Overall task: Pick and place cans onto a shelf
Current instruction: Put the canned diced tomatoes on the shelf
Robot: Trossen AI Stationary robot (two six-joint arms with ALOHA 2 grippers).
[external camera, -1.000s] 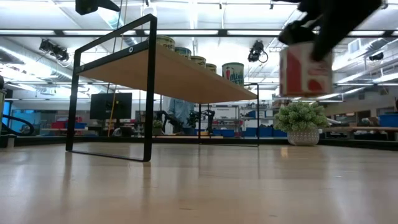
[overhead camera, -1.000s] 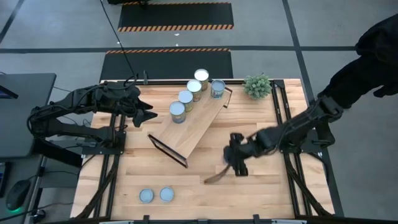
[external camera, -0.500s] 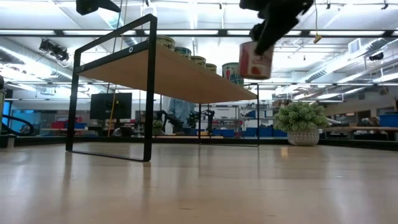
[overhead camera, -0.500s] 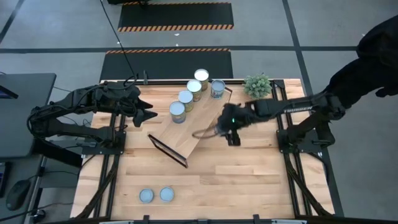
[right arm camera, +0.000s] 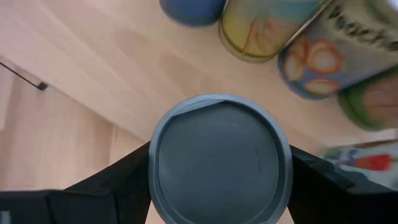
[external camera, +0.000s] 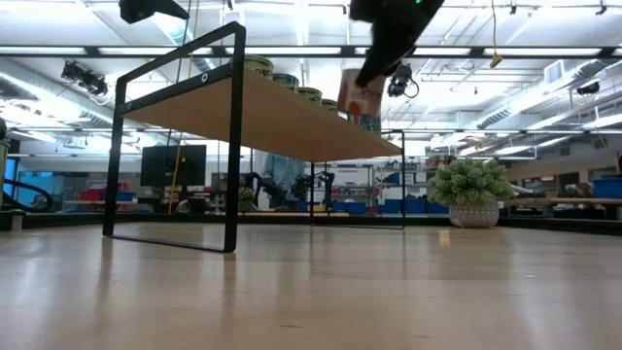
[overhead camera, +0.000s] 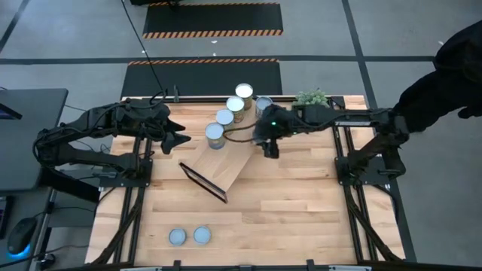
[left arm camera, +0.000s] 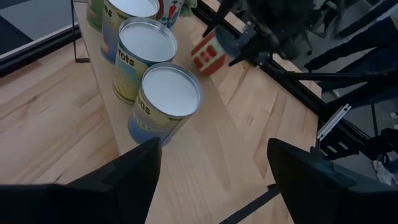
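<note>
The shelf stands slantwise in the middle of the table, and several cans stand in a row along its far half. My right gripper is over the shelf's right part, beside that row, shut on a red-and-white can. That can also shows in the left wrist view. My left gripper is open and empty, held left of the shelf and facing the row of cans. Two more cans stand on the table near its front edge. My right gripper pinches the red-and-white can by its side wall between its two fingers, one on each side. The can's grey round end faces the wrist camera. The can is tilted and lifted clear above the shelf board.
A small potted plant stands at the table's far right corner, close to my right arm. A person's dark sleeve reaches in at the far right. Bare tabletop lies on the near side of the shelf.
My right gripper has carried the red-and-white can from above the table's right middle toward the far edge and a little left. It now holds it over the shelf beside the row of cans. The can has stayed lifted and shut in the fingers.
</note>
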